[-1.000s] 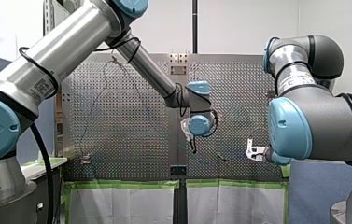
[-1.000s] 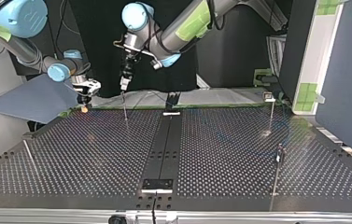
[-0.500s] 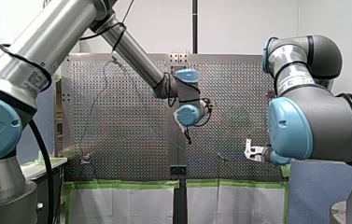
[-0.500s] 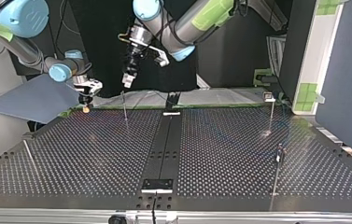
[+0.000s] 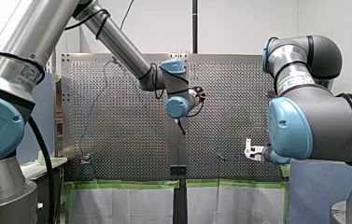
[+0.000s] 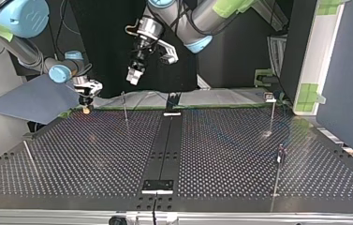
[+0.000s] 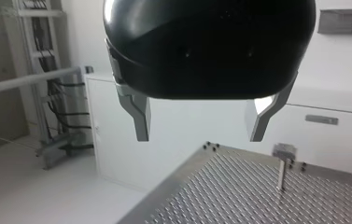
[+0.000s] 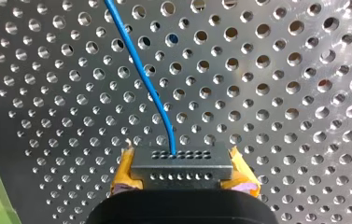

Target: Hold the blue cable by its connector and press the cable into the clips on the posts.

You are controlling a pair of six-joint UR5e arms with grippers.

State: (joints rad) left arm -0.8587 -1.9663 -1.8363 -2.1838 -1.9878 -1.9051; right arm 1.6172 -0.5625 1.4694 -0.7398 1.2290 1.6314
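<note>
Two yellow pads (image 8: 123, 171) of the robot's right gripper (image 8: 183, 173) are clamping the grey connector (image 8: 181, 161), and the blue cable (image 8: 141, 77) is running ahead over the perforated panel (image 8: 281, 93). The left gripper (image 7: 200, 122) is hanging in the air, fingers spread wide, gripping nothing.

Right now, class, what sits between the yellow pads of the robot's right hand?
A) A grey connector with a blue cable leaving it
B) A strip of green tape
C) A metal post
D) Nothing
A: the right wrist view shows the right hand shut on the grey connector, with the blue cable running out of it.
</note>
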